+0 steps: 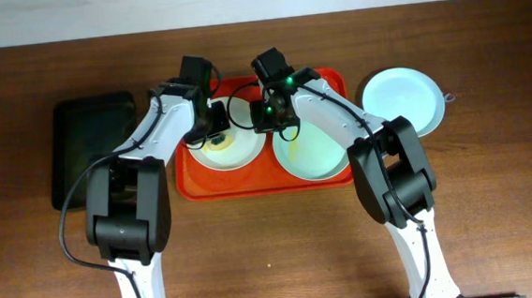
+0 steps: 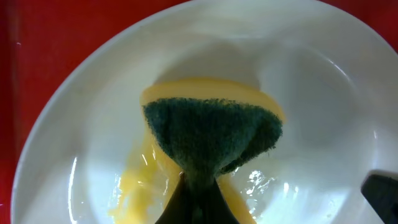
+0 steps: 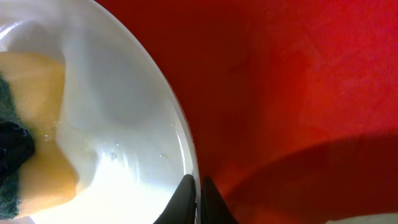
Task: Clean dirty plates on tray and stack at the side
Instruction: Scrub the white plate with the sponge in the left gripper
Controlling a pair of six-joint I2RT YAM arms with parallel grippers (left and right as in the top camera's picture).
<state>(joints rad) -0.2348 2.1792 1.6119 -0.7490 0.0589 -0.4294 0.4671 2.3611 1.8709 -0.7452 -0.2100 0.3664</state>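
A red-orange tray (image 1: pixel 203 185) holds a cream-white plate (image 1: pixel 238 156) on its left and a pale mint-blue plate (image 1: pixel 318 155) with a yellowish smear on its right. My left gripper (image 1: pixel 215 124) is shut on a yellow sponge with a green scouring face (image 2: pixel 211 134) and presses it on the cream-white plate (image 2: pixel 323 93), beside yellow smears (image 2: pixel 140 180). My right gripper (image 3: pixel 198 198) is shut on that plate's rim (image 3: pixel 180 130), with the tray floor (image 3: pixel 298 81) beside it. A second mint-blue plate (image 1: pixel 403 100) lies on the table right of the tray.
A smaller black tray (image 1: pixel 83 148) lies on the wooden table left of the red-orange tray. Both arms reach over the tray from the near side, their wrists close together above its back half.
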